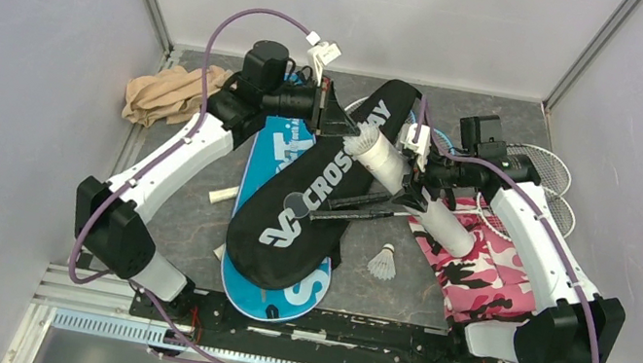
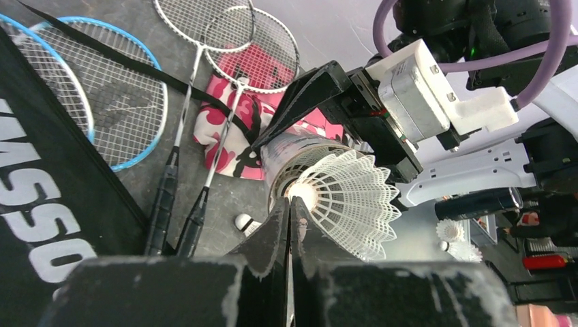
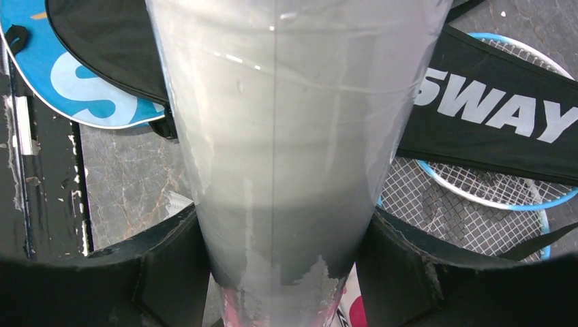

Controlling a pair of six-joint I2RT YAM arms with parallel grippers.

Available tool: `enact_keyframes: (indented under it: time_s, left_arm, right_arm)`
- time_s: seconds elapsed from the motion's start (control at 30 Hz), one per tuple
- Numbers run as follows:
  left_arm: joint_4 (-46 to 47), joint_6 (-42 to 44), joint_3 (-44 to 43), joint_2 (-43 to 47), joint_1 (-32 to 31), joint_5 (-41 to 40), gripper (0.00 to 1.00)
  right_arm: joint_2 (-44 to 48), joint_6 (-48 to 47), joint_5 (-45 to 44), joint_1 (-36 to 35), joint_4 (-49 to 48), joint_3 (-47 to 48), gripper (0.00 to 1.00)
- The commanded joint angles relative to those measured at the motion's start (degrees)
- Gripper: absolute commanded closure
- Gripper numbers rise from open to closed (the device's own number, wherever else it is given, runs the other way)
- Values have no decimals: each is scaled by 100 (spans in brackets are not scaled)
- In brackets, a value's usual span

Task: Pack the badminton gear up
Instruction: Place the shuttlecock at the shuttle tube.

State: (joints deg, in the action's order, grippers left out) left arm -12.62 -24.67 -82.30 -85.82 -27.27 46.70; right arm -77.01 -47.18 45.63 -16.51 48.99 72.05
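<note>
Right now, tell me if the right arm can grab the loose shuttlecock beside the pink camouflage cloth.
Probably not yet: the right gripper is clamped around the white tube. The loose shuttlecock itself lies in the open, nothing covering it.

White arms (image 1: 176, 155); black joints (image 1: 118, 232); purple cables (image 1: 221, 29)

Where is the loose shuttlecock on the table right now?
Top view: the loose shuttlecock sits on the table right of centre, between the black CROSSWAY cover and the pink camouflage cloth, apart from both.
</note>
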Motion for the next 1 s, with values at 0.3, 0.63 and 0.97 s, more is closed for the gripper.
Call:
enact_keyframes:
  time_s: [0.3,0.63,0.97]
  left_arm:
    - [-368,836,-339,279,-60,-426,42]
    - [-611,1528,-412,669,-42,-202,17]
    - [-1151,2421,-519,596,-327,984,26]
  right_arm:
    - [80,77,139,-30,-274,11,90]
    - [33,42,82,-36,-252,63,90]
    - [-24,-11,76,-39,-130,184,89]
